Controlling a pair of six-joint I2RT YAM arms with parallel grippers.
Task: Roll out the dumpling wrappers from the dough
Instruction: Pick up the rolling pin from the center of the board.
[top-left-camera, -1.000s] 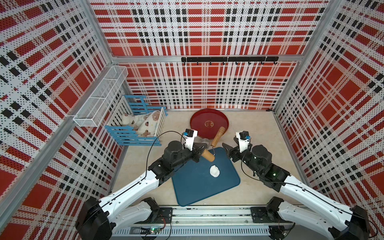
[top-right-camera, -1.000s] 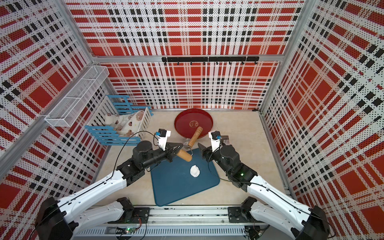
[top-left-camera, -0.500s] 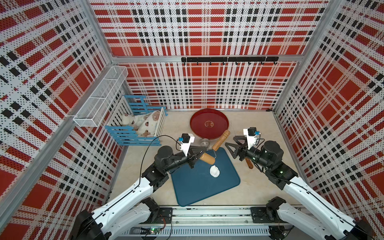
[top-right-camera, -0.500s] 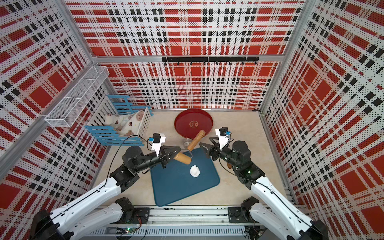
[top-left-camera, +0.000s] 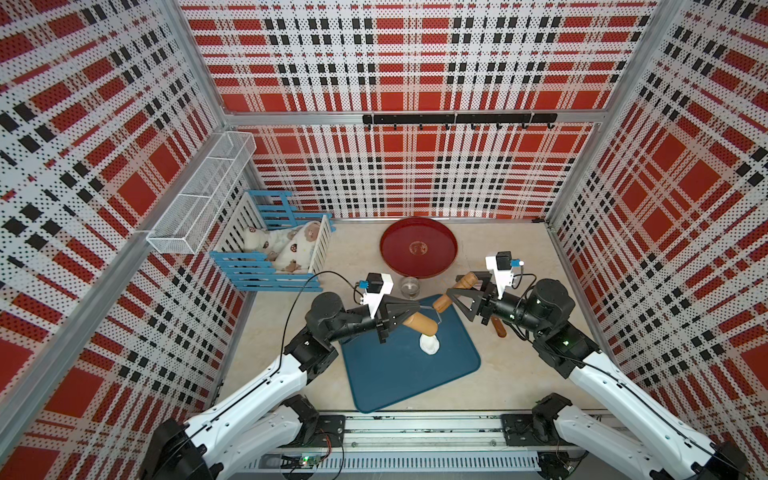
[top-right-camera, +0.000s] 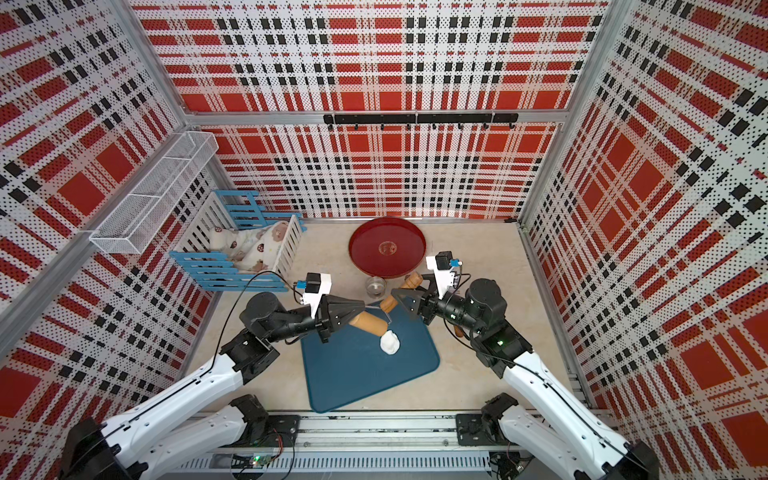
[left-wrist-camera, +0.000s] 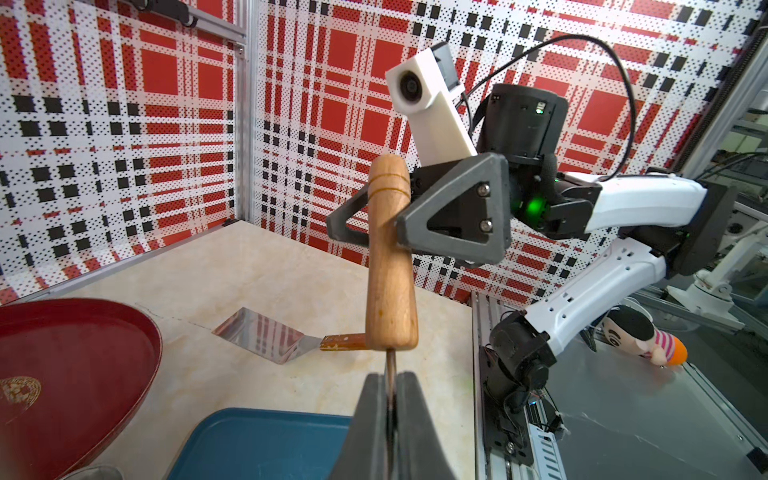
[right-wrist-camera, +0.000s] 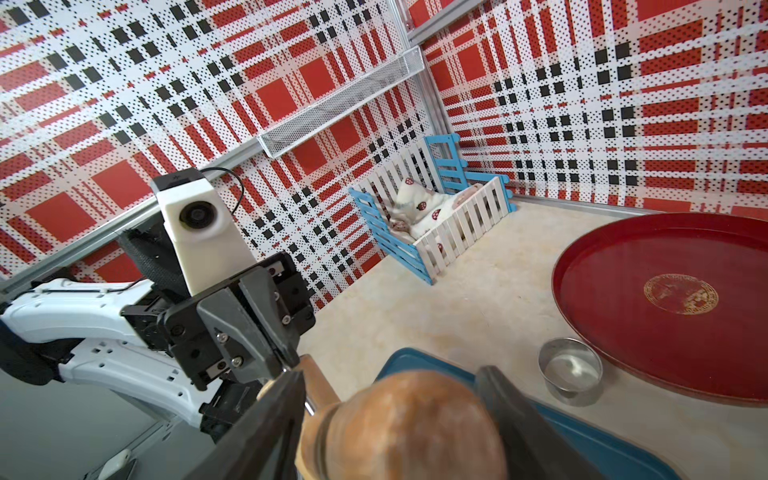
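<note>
Plaid panels of red, black and white perforated sheet box in a pale marbled tabletop (top-left-camera: 511, 374). On it lies a dark blue rubbery mat with rounded corners (top-left-camera: 395, 374). The dough (top-left-camera: 429, 344) sits on that mat toward the right arm's side. It is a small, soft, matte white lump, thick and unflattened, and no wrapper has been cut from it yet.

Close beside it is a wooden hand roller, held off the mat as far as I can judge. It has a smooth cylindrical drum (top-left-camera: 420, 323) on a thin bent wire yoke and a turned, round-ended wooden handle (left-wrist-camera: 390, 266). The left gripper (left-wrist-camera: 388, 384) has its fingers pinched together on the wire stem just below the handle. The right gripper (left-wrist-camera: 376, 226) has its fingers set on either side of the handle near its grooved end. Whether they press the wood already I can't tell.

To my eye this is a handover of the roller. Done well, the right fingers would close squarely across the handle. It is slick, round and slightly tapered, so an off-centre bite may let it twist. I'd want the left to let go of the wire only once that grip looks firm. Then the drum should come down flat on the lump, which looks soft enough to smear or stick.

Behind the mat a small shiny steel bowl (top-left-camera: 409, 286) stands just beside a glossy round red tray (top-left-camera: 388, 259). A mirror-bright steel spatula (left-wrist-camera: 266, 336) lies on the table.
</note>
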